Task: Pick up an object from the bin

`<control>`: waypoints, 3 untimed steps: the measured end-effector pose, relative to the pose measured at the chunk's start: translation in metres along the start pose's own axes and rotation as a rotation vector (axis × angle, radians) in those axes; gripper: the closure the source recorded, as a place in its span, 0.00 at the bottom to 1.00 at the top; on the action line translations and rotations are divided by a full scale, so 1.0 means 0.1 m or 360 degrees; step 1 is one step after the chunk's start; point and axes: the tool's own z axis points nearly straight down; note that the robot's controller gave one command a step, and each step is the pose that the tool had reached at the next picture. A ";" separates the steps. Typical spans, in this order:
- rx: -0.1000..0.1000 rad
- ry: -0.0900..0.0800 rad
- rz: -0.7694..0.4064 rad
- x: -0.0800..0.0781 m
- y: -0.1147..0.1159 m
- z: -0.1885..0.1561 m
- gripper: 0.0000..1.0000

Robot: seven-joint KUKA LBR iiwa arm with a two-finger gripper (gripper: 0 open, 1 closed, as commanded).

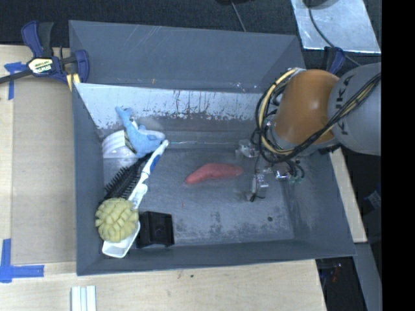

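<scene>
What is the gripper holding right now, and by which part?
Nothing, as far as the view shows: the gripper hangs over bare floor of the bin, just right of the red oblong thing, apart from it.

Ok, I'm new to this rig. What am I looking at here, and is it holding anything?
One camera looks down into a grey metal bin from above, slightly to one side. The robot arm, with an orange cover at its wrist, reaches in from the right. Its jaws hang low over the bin floor, just right of a red pepper-shaped thing and apart from it. Nothing looks lifted: every object lies in the bin. On the left sits a heap of a blue toy, a white tub, a black brush, a yellow bumpy ball and a black block.
</scene>
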 end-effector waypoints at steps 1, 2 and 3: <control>0.0010 -0.0016 0.0599 0.19 0.36 -0.09 1.00; 0.0010 -0.0017 0.0597 0.19 0.36 -0.09 1.00; 0.0010 -0.0017 0.0515 0.07 0.54 -1.15 1.00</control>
